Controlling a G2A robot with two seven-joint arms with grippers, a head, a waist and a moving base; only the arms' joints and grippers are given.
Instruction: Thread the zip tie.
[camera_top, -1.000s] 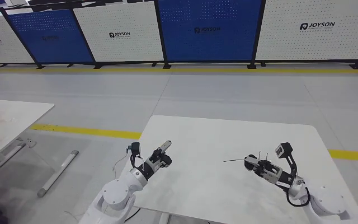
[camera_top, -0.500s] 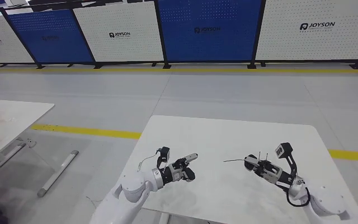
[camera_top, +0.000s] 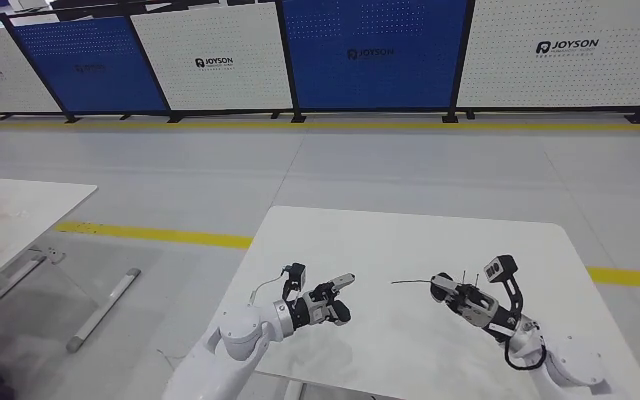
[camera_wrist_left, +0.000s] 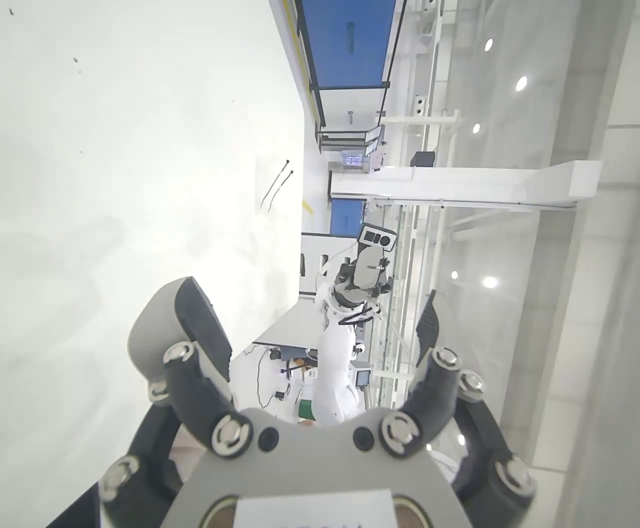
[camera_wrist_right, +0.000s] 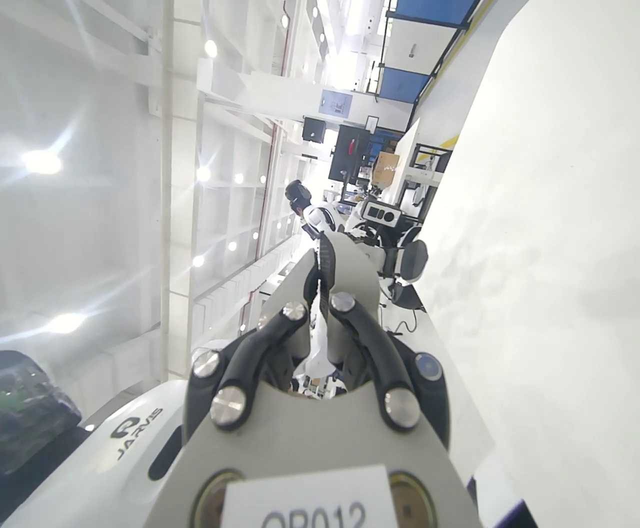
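Two claws and three ties can be counted over one white desk (camera_top: 400, 230). In the top view, the left claw (camera_top: 343, 297) sits in the lower middle of the frame near the desk's front edge. Its jaws are spread wide with nothing between them, and the left wrist view shows the same wide gap at the left claw (camera_wrist_left: 315, 310). To its right, in the gap between the two claws, is the zip tie (camera_top: 412, 283), a thin, straight black strip lying roughly level across the frame. Its free end points toward the left claw but stops well short of it, and its other end is pinched at the tip of the right claw (camera_top: 437, 284) in the lower right. In the right wrist view the right claw (camera_wrist_right: 322, 255) has its fingers pressed together, and the strip itself is too thin to make out there. Two loose zip ties (camera_wrist_left: 274, 183), black with small square heads, lie side by side and nearly parallel on the desk in the middle of the left wrist view, near the desk's edge.
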